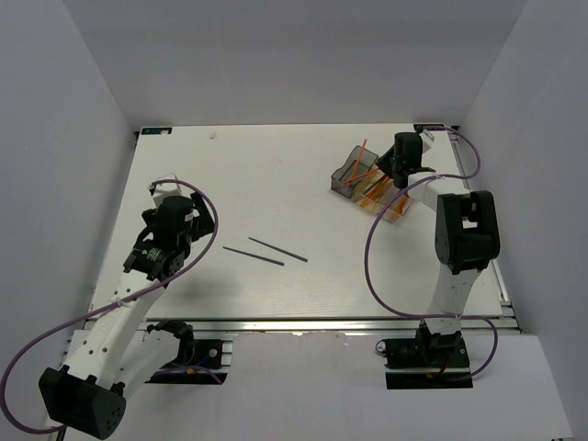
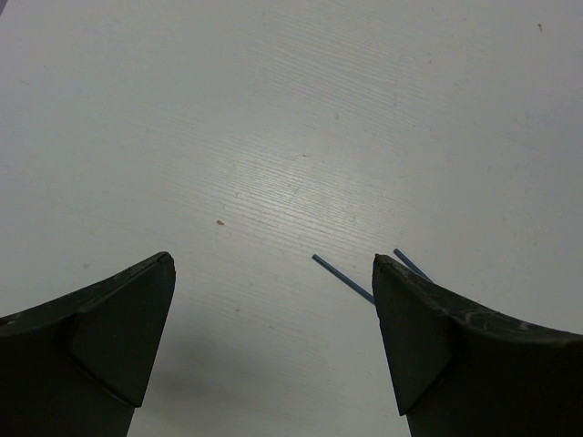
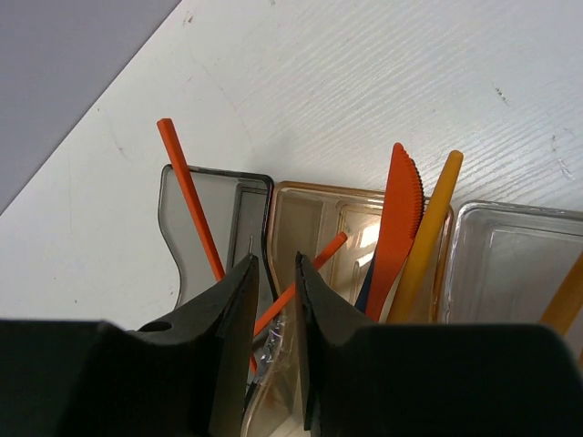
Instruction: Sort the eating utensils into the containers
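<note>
Two dark blue-grey sticks (image 1: 277, 249) (image 1: 251, 254) lie loose mid-table; their tips show in the left wrist view (image 2: 342, 277). My left gripper (image 1: 147, 262) (image 2: 273, 264) is open and empty, hovering left of them. The three joined containers (image 1: 372, 184) stand at the back right: smoky grey (image 3: 241, 209), amber (image 3: 310, 214), clear (image 3: 510, 255). My right gripper (image 1: 400, 170) (image 3: 276, 264) hangs over the grey and amber bins. Its jaws stand narrowly apart, with an orange stick (image 3: 319, 255) slanting through the gap, not pinched. Another orange stick (image 3: 187, 196) leans in the grey bin.
An orange-red knife (image 3: 398, 218), a yellow-orange handle (image 3: 428, 228) and a dark blue piece (image 3: 364, 291) stand in the amber bin. Grey walls enclose the table on three sides. The right arm's cable (image 1: 377, 266) loops over the table's right part.
</note>
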`<action>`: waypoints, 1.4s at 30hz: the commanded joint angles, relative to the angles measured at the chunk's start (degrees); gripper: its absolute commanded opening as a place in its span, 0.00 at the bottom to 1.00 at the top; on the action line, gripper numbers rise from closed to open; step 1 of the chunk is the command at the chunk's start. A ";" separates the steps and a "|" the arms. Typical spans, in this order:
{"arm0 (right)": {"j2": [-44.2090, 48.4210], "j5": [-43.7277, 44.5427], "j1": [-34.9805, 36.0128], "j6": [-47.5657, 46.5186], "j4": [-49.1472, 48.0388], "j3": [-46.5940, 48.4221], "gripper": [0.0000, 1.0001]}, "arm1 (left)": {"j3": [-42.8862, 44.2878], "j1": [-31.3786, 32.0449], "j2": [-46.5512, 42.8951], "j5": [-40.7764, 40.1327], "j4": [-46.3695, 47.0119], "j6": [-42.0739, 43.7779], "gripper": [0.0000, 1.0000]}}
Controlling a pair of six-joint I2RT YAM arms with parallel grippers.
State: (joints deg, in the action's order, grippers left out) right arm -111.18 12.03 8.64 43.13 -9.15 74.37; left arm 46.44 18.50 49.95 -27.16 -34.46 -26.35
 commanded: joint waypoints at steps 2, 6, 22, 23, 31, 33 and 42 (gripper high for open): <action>-1.94 0.36 -0.29 0.81 -0.61 2.27 0.28 | -0.29 -0.13 -0.21 0.53 0.80 0.42 0.98; -1.24 0.89 -0.29 0.55 -0.52 1.75 0.28 | -0.29 -0.13 -0.21 0.61 0.79 0.42 0.98; 3.42 -0.43 -0.38 0.99 -5.35 -2.65 0.32 | -0.38 -0.13 0.14 0.96 0.80 0.51 0.98; 3.51 -0.43 -0.30 0.90 -5.35 -2.74 0.32 | -0.38 -0.13 0.06 0.97 0.80 0.51 0.98; 3.16 0.27 -0.30 0.90 -4.65 -3.35 0.32 | -0.38 -0.13 -0.03 0.96 0.80 0.51 0.98; 2.55 0.53 -0.30 0.99 -4.48 -3.00 0.32 | -0.29 -0.13 0.05 0.97 0.88 0.51 0.98; 1.23 0.80 -0.38 1.43 -3.95 -2.39 0.31 | -0.29 -0.13 0.06 0.97 0.88 0.60 0.98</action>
State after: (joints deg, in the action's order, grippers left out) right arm -110.08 11.66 8.64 43.72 -11.53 71.55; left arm 46.41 18.50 50.22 -26.50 -34.28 -26.13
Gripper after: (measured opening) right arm 0.308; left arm 0.979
